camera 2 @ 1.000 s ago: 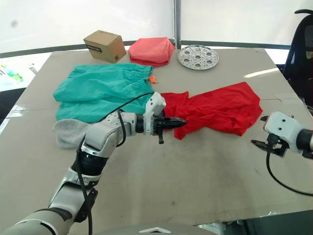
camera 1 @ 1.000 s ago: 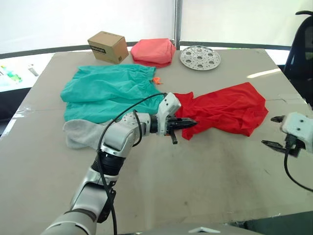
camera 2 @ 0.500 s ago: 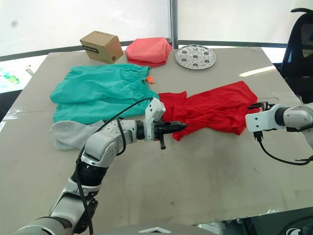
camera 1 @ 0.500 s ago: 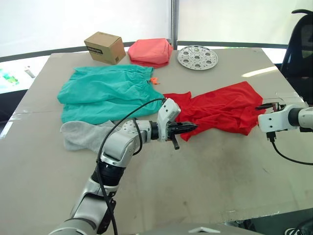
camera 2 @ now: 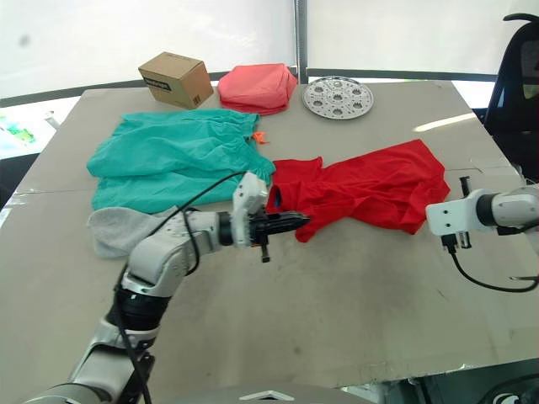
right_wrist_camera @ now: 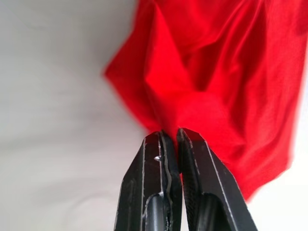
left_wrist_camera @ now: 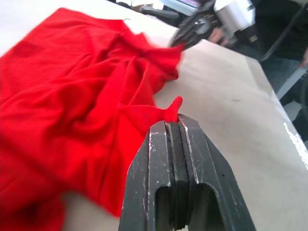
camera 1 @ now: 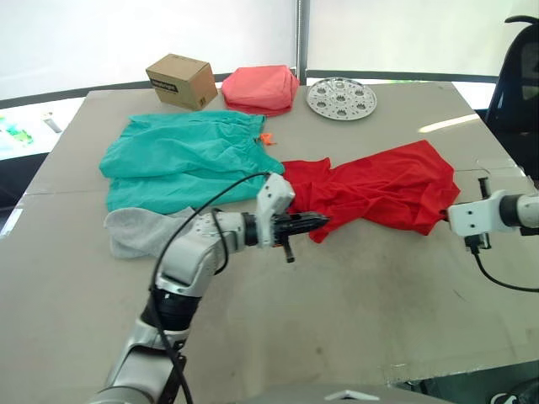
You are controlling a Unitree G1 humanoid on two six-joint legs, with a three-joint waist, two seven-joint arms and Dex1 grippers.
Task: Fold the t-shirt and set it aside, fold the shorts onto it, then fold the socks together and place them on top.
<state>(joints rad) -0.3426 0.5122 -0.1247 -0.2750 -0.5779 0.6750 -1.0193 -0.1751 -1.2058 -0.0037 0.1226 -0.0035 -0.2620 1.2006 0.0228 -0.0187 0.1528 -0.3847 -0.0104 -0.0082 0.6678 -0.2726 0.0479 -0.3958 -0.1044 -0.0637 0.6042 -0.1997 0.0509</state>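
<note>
The red t-shirt [camera 1: 379, 189] lies crumpled across the middle-right of the table. My left gripper [camera 1: 320, 220] is shut on the shirt's near-left corner, and a small red tip of cloth [left_wrist_camera: 173, 103] pokes out between the closed fingers. At the shirt's right edge my right gripper [camera 1: 445, 217] is shut, with red fabric pinched at its fingertips [right_wrist_camera: 185, 139]. Spread flat at the back left are the teal shorts [camera 1: 185, 156]. The grey socks [camera 1: 143, 229] lie just in front of the shorts, partly behind my left forearm.
A cardboard box [camera 1: 181, 80], a folded coral-pink cloth [camera 1: 261, 87] and a round perforated metal plate [camera 1: 341, 98] stand along the table's far edge. A black chair [camera 1: 518, 84] stands beyond the right side. Bare tabletop [camera 1: 337, 320] stretches in front of the garments.
My right gripper came in from the near right to the shirt's right edge and closed on the fabric. My left gripper kept its grip and drew slightly leftward.
</note>
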